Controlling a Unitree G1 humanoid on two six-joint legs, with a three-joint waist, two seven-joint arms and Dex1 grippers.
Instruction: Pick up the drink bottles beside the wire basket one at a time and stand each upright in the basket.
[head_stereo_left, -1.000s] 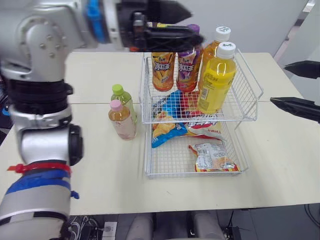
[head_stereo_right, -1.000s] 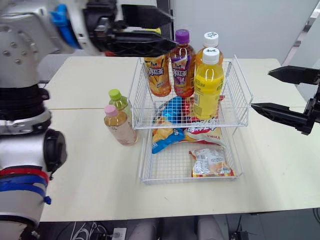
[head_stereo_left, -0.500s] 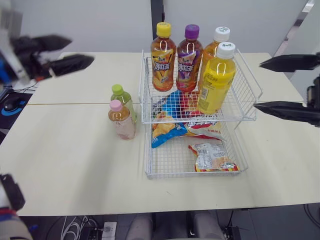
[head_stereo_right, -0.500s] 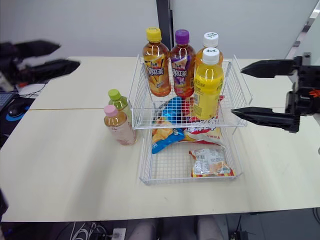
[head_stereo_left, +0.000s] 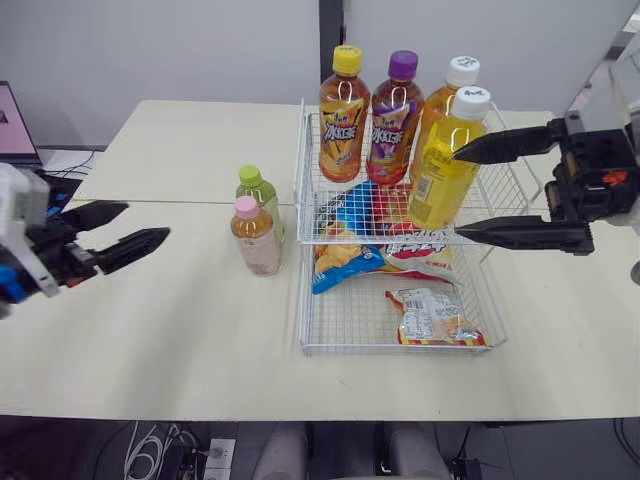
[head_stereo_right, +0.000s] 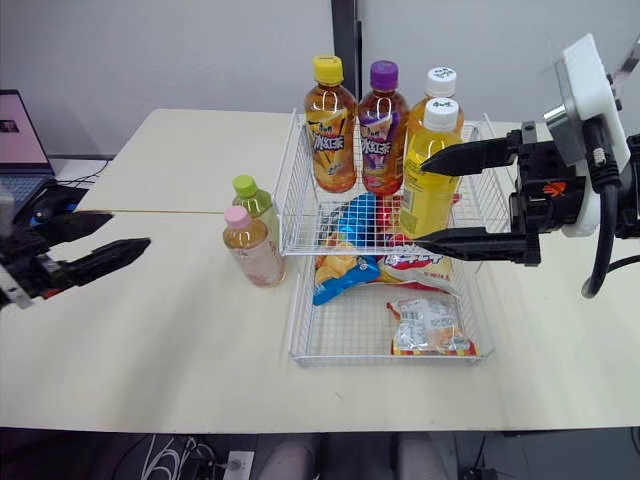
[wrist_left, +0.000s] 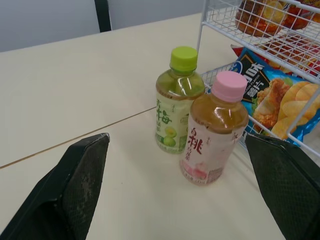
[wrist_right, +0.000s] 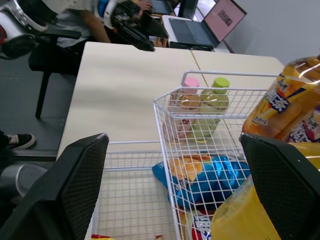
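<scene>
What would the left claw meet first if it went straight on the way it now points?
Probably the pink-cap bottle, standing nearest ahead of the open left claw, with the green-cap bottle just behind. Depth is hard to judge.

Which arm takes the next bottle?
Left. The left gripper, open, faces the pink-cap bottle and green-cap bottle left of the basket; the right gripper sits across the basket.
</scene>
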